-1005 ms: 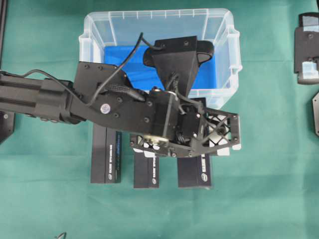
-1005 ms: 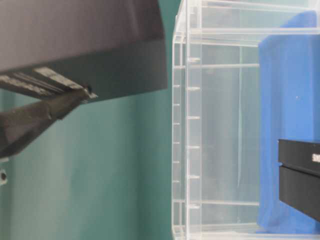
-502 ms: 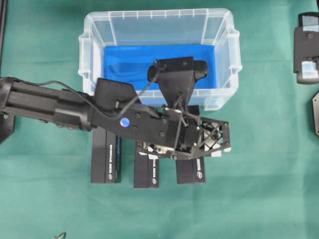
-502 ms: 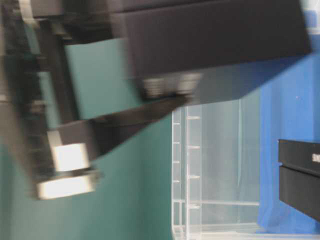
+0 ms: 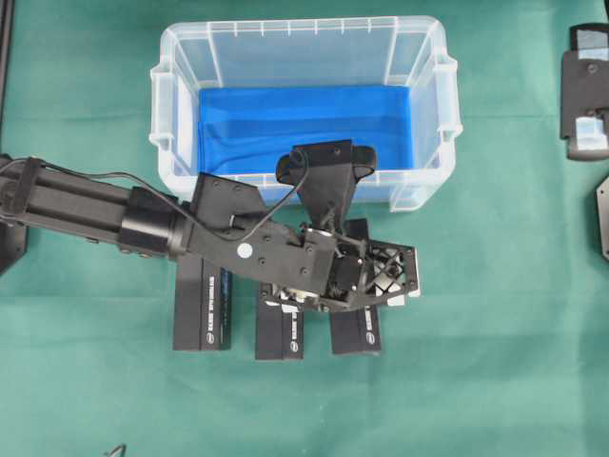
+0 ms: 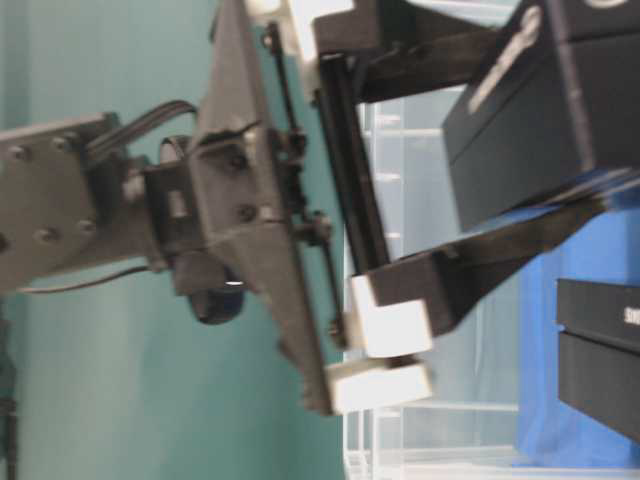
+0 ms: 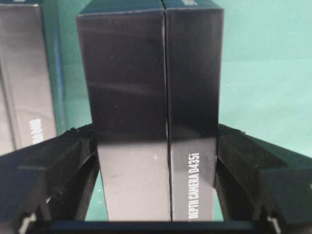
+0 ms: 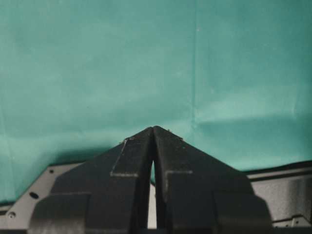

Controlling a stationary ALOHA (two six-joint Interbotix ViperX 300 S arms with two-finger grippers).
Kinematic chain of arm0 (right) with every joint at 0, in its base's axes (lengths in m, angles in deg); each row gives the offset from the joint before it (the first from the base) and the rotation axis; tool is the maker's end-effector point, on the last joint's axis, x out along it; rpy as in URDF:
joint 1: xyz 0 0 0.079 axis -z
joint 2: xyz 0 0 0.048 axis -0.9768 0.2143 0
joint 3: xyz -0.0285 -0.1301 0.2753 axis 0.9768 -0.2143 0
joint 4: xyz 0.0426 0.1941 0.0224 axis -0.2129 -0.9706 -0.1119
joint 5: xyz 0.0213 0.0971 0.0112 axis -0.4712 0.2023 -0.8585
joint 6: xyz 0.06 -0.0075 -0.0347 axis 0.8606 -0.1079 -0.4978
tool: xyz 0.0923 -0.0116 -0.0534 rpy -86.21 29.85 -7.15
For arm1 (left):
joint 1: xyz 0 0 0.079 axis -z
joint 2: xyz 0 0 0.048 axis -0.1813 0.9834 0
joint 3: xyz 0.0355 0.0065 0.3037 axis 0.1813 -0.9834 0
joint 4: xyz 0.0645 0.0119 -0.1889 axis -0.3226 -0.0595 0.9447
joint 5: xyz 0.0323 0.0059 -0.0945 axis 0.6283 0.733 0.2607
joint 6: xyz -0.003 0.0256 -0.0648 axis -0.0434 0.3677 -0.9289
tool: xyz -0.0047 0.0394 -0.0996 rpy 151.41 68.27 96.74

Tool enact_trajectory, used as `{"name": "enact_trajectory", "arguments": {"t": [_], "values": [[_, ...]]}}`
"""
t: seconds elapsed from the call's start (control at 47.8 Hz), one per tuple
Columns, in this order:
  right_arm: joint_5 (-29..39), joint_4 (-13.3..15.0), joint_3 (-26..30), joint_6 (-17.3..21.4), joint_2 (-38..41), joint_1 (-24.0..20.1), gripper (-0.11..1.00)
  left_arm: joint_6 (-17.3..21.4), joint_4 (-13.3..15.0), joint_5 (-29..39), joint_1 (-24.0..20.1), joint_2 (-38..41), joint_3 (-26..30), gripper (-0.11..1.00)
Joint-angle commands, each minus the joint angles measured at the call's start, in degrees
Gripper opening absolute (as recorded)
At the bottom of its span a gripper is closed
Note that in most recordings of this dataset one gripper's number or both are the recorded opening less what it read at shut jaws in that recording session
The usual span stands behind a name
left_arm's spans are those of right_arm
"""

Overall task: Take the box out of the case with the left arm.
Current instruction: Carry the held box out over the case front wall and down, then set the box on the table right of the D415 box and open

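My left gripper (image 5: pixel 366 290) is shut on a black box (image 5: pixel 355 333) just in front of the case (image 5: pixel 181 57), over the green cloth. The left wrist view shows both fingers (image 7: pixel 68 165) pressed against the long sides of the box (image 7: pixel 146 97), which bears the white print "DEPTH CAMERA D435i". In the table-level view the held box (image 6: pixel 545 110) is beside the clear case wall (image 6: pixel 385 180). Whether it rests on the cloth I cannot tell. The case holds only its blue sheet (image 5: pixel 285 114). My right gripper (image 8: pixel 153 130) is shut with nothing in it, over bare green cloth.
Two more black boxes (image 5: pixel 202 309) (image 5: pixel 281 331) lie side by side on the cloth left of the held one. Another black box (image 6: pixel 600 350) shows at the right of the table-level view. Parts of the right arm (image 5: pixel 585 90) sit at the far right edge.
The left arm has come down, carrying the box lower until it sits in line with the two boxes on the cloth. The grip stayed shut.
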Motion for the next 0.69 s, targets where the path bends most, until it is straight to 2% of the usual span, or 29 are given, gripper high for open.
{"name": "enact_trajectory", "arguments": {"t": [0.0, 0.461, 0.67], "values": [[-0.3, -0.1, 0.5, 0.1, 0.1, -0.1, 0.03, 0.0, -0.2, -2.7, 0.6, -1.7, -0.7, 0.63], [-0.3, 0.0, 0.0, 0.0, 0.1, -0.1, 0.03, -0.4, 0.4, -11.8, 1.4, 0.6, -5.2, 0.63], [-0.3, 0.1, -0.1, -0.1, 0.1, -0.1, 0.03, 0.0, 0.4, -12.8, 1.7, 1.6, -5.9, 0.63]]}}
